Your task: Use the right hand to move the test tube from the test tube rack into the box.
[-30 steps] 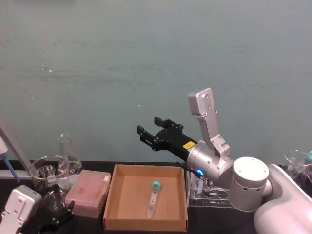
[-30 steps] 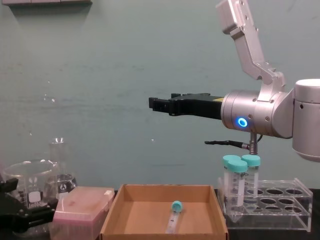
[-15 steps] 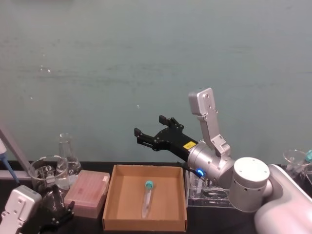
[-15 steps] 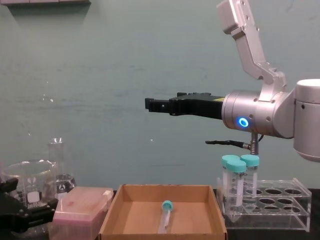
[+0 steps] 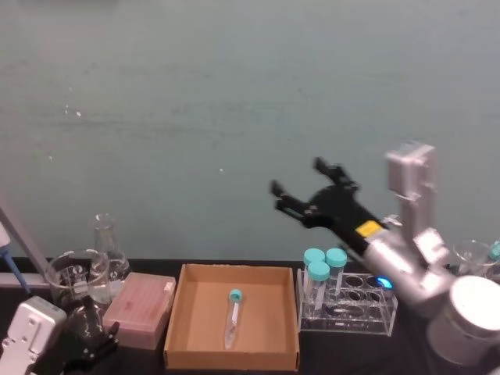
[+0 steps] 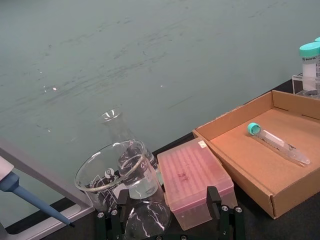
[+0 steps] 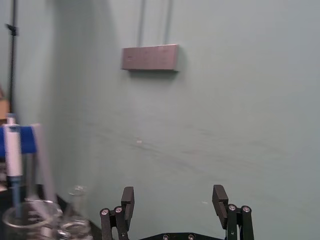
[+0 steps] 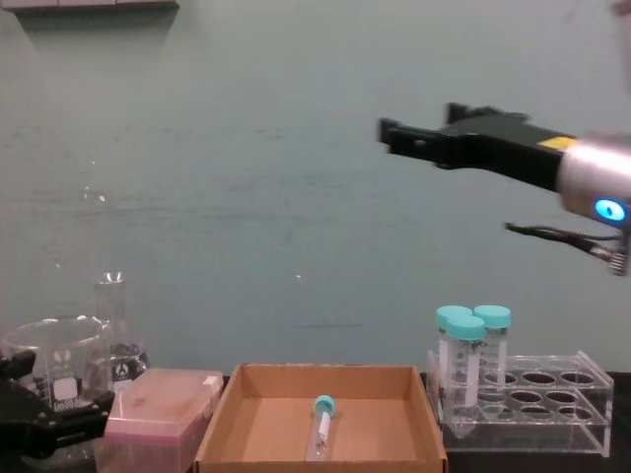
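Now, in your head view, the box [image 5: 181, 324] holds the test tube [image 5: 231, 319] lying flat on its floor, teal cap toward the wall. Just right of the box stands the test tube rack [image 5: 345, 311], with three wider teal-capped tubes [image 5: 319, 280] upright in its left end and the other holes open. The right gripper [image 5: 298, 187] hangs in the air above the rack, its fingers spread wide and holding nothing. Left of the box you have a pink tip box [image 5: 141, 308], then a beaker [image 5: 78, 277] and a flask [image 5: 108, 244].

From your left wrist view, the left gripper [image 6: 170, 225] sits low by the beaker and pink tip box, fingers apart and empty; the test tube rests inside the cardboard box beyond them.

Your right wrist view shows the right gripper's two fingers [image 7: 126, 201] standing well apart against the green wall [image 7: 225, 115].

In your chest view, the test tube lies in the box, the rack beside it on the worktop [image 8: 523, 461], and the right gripper high above both.
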`<move>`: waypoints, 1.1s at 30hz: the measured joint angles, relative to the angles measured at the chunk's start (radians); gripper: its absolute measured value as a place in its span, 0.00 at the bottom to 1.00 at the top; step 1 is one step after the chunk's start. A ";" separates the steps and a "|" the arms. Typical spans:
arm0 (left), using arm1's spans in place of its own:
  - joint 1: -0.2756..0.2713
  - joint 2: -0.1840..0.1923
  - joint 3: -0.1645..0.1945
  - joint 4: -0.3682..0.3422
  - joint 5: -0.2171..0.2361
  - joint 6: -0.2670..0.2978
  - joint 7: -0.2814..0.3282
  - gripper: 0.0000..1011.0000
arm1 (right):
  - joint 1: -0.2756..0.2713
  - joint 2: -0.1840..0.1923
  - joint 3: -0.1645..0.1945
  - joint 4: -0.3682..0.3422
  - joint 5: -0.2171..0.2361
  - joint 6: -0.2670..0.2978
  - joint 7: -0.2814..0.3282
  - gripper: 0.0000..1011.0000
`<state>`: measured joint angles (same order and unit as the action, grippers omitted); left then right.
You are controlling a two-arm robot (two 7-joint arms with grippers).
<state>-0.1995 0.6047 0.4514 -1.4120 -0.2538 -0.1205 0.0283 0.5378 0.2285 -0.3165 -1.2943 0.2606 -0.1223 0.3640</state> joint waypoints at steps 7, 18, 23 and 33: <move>0.000 0.000 0.000 0.000 0.000 0.000 0.000 0.99 | -0.130 0.066 0.078 -0.109 -0.042 -0.033 -0.087 0.99; 0.000 0.000 0.000 0.000 0.000 0.000 0.000 0.99 | -0.350 0.110 0.217 -0.192 -0.165 -0.032 -0.290 0.99; 0.000 0.000 0.000 0.000 0.000 0.000 0.000 0.99 | -0.380 0.098 0.253 -0.191 -0.174 0.066 -0.321 0.99; 0.000 0.000 0.000 0.000 0.000 0.000 0.000 0.99 | -0.382 0.092 0.260 -0.186 -0.166 0.107 -0.316 0.99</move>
<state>-0.1996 0.6047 0.4514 -1.4120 -0.2539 -0.1205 0.0283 0.1555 0.3201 -0.0565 -1.4803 0.0948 -0.0149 0.0485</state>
